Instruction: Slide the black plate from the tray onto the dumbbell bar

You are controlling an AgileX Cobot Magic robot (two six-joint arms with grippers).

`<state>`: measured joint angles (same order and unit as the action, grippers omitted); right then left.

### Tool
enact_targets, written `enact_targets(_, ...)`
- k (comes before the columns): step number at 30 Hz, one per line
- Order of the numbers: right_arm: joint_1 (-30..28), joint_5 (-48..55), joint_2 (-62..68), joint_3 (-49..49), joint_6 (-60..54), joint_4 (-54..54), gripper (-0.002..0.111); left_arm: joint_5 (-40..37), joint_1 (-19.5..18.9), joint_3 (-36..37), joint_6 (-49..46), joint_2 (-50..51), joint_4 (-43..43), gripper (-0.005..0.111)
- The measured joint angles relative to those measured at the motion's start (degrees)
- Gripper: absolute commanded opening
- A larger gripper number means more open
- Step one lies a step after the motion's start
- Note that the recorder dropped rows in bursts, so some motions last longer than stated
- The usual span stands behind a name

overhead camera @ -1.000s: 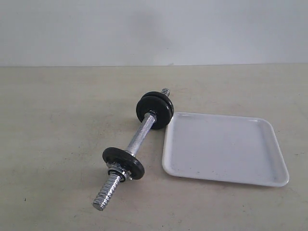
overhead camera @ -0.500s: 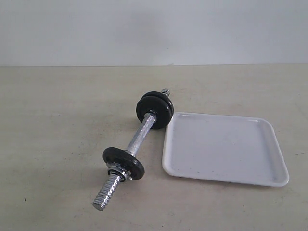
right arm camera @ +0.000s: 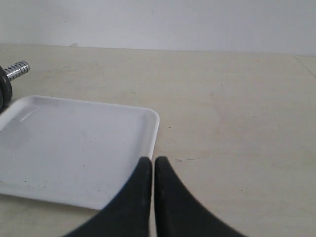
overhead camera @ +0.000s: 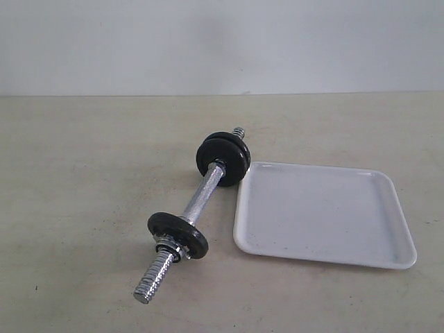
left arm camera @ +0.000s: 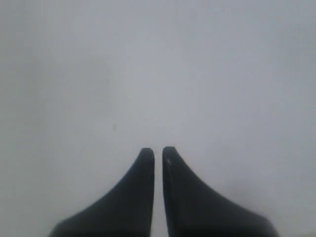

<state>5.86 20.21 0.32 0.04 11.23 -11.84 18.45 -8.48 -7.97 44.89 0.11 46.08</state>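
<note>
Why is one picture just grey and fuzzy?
Left wrist view: the left pincer faces only a plain pale surface, and its dark tips look blurry. Right wrist view: the right pincer is soft-edged, the tray sharper. Exterior view: even light, faint shadows, small glints on the bar.

You've got the dumbbell bar (overhead camera: 201, 200) lying mid-table (overhead camera: 83, 173) on a diagonal, one threaded end toward the near edge and left, the other toward the far edge and right. A single disc (overhead camera: 177, 234) sits on its near part with the nut (overhead camera: 170, 248) against the disc's near face, and a disc pair (overhead camera: 223, 158) sits at the far part. The tray (overhead camera: 319, 208) lies flat on the table to the right of the bar, its far-left corner just beside the disc pair and its right rim toward the table's right edge.
</note>
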Motion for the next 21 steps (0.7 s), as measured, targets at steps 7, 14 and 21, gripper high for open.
enact_targets(7,0.0,0.0,0.0,0.0,0.0,0.0,0.000,-21.4,-1.4,-0.8,65.5,0.0,48.0,0.004)
enact_targets(14,0.0,0.0,0.0,0.0,0.0,0.0,0.000,-22.7,-1.4,-0.8,74.3,0.0,53.3,0.004)
enact_targets(21,0.0,0.0,0.0,0.0,0.0,0.0,0.000,-23.4,-1.4,-0.8,74.8,0.0,53.4,0.004)
